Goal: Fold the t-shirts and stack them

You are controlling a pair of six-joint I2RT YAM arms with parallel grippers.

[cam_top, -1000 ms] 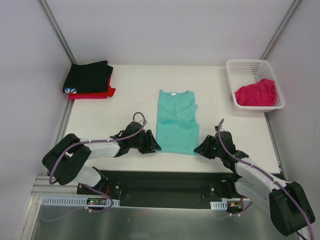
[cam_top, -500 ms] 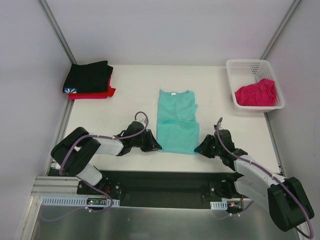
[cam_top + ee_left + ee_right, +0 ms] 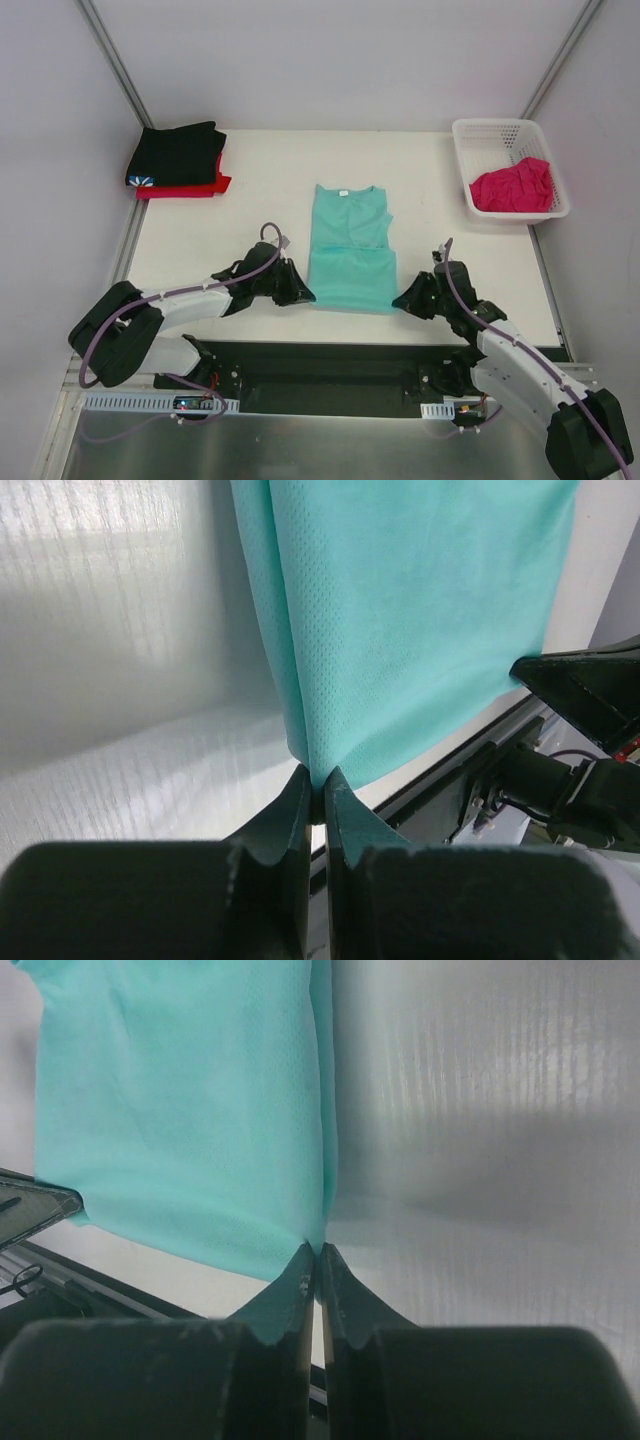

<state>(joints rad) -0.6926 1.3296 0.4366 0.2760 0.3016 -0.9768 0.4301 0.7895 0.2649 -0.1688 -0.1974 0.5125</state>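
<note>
The teal-green t-shirt [image 3: 348, 252] lies narrow-folded in the middle of the table, collar away from me. My left gripper [image 3: 303, 293] is shut on its near left corner [image 3: 330, 750]. My right gripper [image 3: 400, 301] is shut on its near right corner [image 3: 310, 1225]. The near hem hangs lifted off the table between them. A black t-shirt [image 3: 178, 152] with a small blue-white mark lies folded on a red t-shirt [image 3: 205, 186] at the far left. The magenta-pink t-shirt [image 3: 512, 186] lies crumpled in the basket.
The white lattice basket [image 3: 480, 134] stands at the far right corner. The black rail [image 3: 320, 365] with the arm bases runs along the table's near edge, just behind both grippers.
Both grippers have risen a little with the teal shirt's near corners, and the near hem has lifted and shifted slightly left. The other shirts have not moved.
</note>
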